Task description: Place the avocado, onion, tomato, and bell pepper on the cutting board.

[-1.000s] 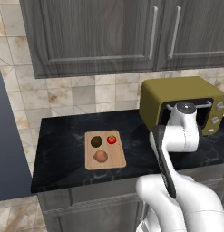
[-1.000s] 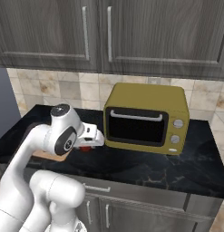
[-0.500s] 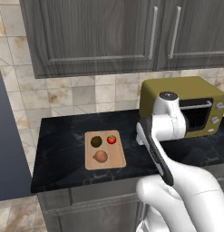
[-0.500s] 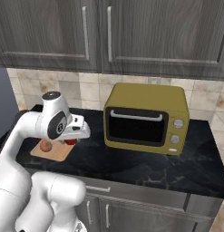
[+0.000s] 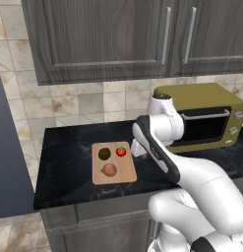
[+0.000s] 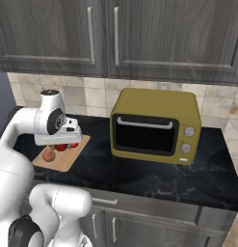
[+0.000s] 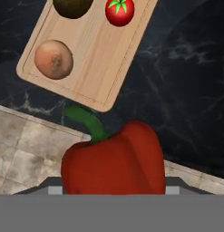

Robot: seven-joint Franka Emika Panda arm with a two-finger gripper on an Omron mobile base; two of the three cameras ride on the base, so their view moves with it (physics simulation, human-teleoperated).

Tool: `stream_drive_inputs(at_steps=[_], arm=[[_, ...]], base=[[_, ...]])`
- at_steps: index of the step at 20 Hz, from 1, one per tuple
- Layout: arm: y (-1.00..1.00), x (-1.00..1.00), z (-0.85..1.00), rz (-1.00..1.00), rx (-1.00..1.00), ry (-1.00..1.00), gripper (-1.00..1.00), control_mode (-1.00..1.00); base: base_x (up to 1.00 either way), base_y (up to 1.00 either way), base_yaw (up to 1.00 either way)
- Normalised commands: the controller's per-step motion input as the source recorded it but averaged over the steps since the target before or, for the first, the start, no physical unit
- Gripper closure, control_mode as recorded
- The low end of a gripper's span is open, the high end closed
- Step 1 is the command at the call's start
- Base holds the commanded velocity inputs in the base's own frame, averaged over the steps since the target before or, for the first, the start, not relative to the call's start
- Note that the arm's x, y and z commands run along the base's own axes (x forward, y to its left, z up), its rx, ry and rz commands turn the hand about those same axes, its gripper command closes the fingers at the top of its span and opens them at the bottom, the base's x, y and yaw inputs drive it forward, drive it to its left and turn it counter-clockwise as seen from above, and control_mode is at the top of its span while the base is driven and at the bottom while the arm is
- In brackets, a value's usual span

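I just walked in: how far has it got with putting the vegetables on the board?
Three are done: avocado, tomato and onion lie on the cutting board. The gripper carries the bell pepper beside the board; it remains to be set down.

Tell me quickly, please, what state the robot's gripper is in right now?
Gripper: closed on the glossy red bell pepper with a curved green stem, carried above the counter.

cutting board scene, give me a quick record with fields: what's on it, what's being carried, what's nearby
on board: avocado, tomato, onion, all on the cutting board
carried: red bell pepper with green stem, held in the pincer, not yet on the board
pincer position: above the dark counter, at the board's right edge
nearby: olive toaster oven on the counter
left to place: bell pepper
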Motion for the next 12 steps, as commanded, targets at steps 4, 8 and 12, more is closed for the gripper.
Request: stream_drive_inputs(at_steps=[4, 8, 12], arm=[[0.38, 0.41, 0.0, 0.11, 0.06, 0.14, 1.0, -1.0], [0.35, 0.54, -0.1, 0.11, 0.05, 0.09, 1.0, -1.0], [0.23, 0.59, -0.2, 0.09, 0.04, 0.09, 1.0, -1.0]], base=[[0.0, 0.0, 0.0], [0.0, 0.0, 0.0], [0.0, 0.0, 0.0]])
